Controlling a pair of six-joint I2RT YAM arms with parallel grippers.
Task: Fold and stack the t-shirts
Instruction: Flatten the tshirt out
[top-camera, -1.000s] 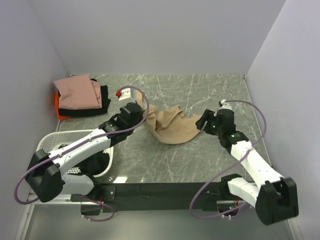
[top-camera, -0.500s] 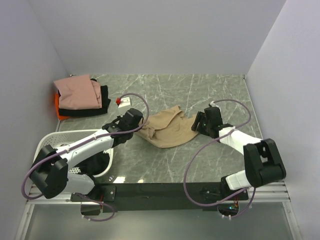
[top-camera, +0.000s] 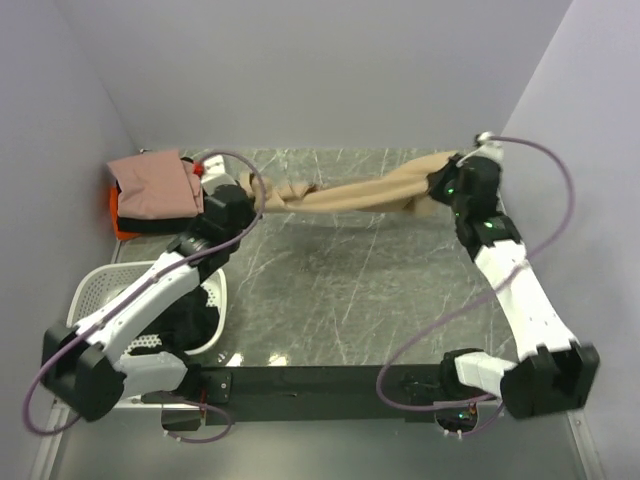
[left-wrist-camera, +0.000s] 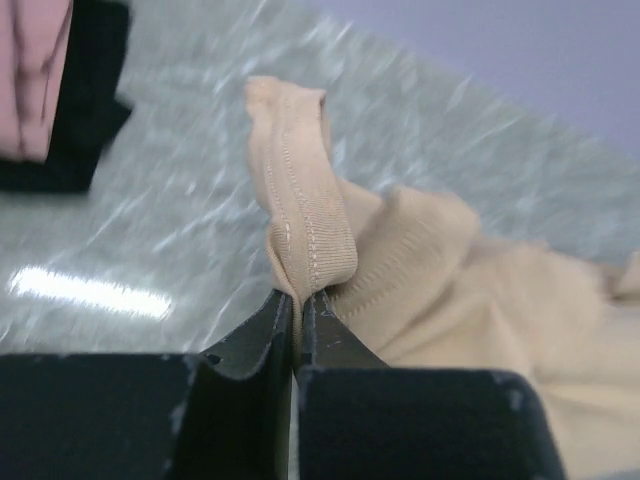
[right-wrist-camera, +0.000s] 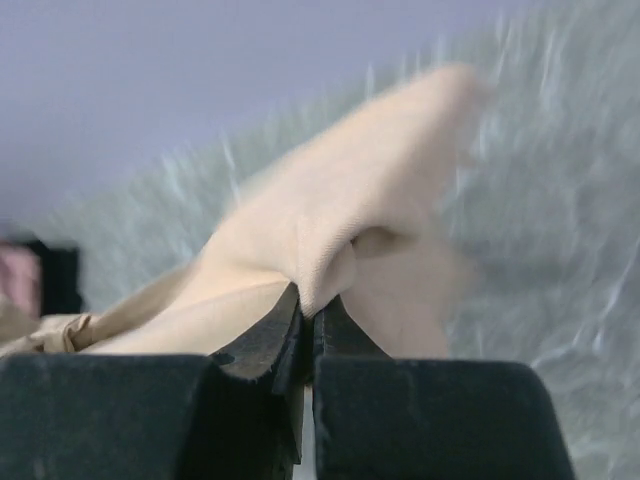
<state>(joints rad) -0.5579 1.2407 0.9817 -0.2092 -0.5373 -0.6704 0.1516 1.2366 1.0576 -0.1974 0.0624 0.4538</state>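
Far left, in the back corner of the grey marbled worktop (top-camera: 350, 300), a dusty pink folded cloth shirt (top-camera: 150, 185) tops a black cloth shirt (top-camera: 208, 190) and an orange cloth shirt (top-camera: 118, 220). A white perforated plastic basket (top-camera: 90, 290) sits nearer me.

Just beside that pile, my left pincer (left-wrist-camera: 297, 302) is clamped tight on a stitched, ribbed edge of the tan-beige short-sleeved cloth t-shirt (top-camera: 360, 195). The shirt is drawn out between my two arms over the far half of the worktop and appears lifted off it. Its long axis runs left to right. It is bunched and twisted like a rope near the left end and broader toward the right.

At that right end, my right pincer (right-wrist-camera: 308, 308) is pinched closed on a doubled fold of the same cloth.

I judge the fabric light, limp and quick to sag or twist. Holds at opposite corners of one edge would spread it flat better than these bunched folds.
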